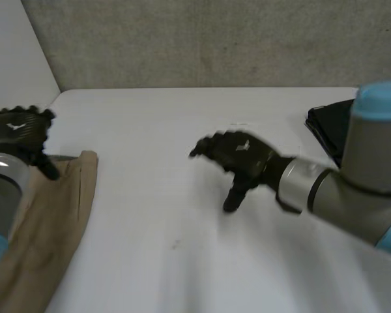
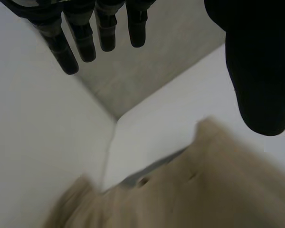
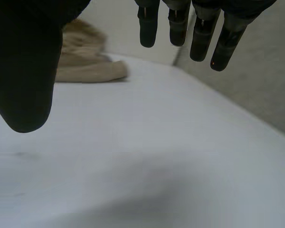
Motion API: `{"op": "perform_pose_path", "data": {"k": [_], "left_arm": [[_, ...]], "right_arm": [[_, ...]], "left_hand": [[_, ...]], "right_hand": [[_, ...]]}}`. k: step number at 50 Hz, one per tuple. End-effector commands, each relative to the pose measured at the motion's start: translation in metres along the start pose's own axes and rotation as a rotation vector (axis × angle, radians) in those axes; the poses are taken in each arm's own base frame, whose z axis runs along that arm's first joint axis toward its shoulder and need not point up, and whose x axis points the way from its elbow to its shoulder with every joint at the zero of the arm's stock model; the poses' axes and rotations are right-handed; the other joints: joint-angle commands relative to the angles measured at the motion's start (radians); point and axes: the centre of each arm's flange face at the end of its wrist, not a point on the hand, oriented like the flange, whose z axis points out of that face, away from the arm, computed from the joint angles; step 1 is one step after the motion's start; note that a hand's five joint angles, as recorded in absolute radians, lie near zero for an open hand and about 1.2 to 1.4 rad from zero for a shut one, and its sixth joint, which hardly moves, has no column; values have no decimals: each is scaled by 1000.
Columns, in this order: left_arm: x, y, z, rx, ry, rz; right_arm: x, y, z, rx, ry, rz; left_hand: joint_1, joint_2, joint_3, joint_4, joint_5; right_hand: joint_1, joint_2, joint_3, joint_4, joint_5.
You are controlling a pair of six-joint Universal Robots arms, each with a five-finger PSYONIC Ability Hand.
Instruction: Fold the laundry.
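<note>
A tan garment (image 1: pixel 49 228) lies along the table's left edge, running from the near left corner toward the middle left. My left hand (image 1: pixel 18 134) hovers above its far end, fingers (image 2: pixel 85 38) straight and holding nothing; the tan garment (image 2: pixel 204 190) lies under its palm. My right hand (image 1: pixel 238 160) hangs over the bare middle of the white table (image 1: pixel 182 130), open and empty, fingers (image 3: pixel 194 28) straight and the thumb (image 3: pixel 23 80) apart. The tan garment (image 3: pixel 85 61) lies far beyond that hand.
A black folded item (image 1: pixel 329 127) sits at the table's right edge behind my right arm. A grey wall (image 1: pixel 208 39) backs the table, and a white wall (image 1: pixel 13 52) stands at the left.
</note>
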Motion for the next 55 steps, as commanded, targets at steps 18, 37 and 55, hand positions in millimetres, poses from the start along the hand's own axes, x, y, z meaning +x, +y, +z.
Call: {"op": "perform_pose_path", "data": {"k": [18,37,55], "left_arm": [[-63,113,113,-215,-168,442],[-51,124,131,-215,-186,689],[-67,146,139,-334,-174,693]], "right_arm": [[-36,51,-5,-118,-37,-11],[-34,54,-7,-128,-30,-1],[-34,55,-7,-128,-30,-2]], "left_hand": [[-22,-23,-29,-23,-39],[1,0,-5,1,-16],[33,33,27,33,16]], "right_hand": [[-22,-40,-32,-55,-64],[-22,-40,-32,-55,-64],[-22,-40,-32,-55,-64]]}}
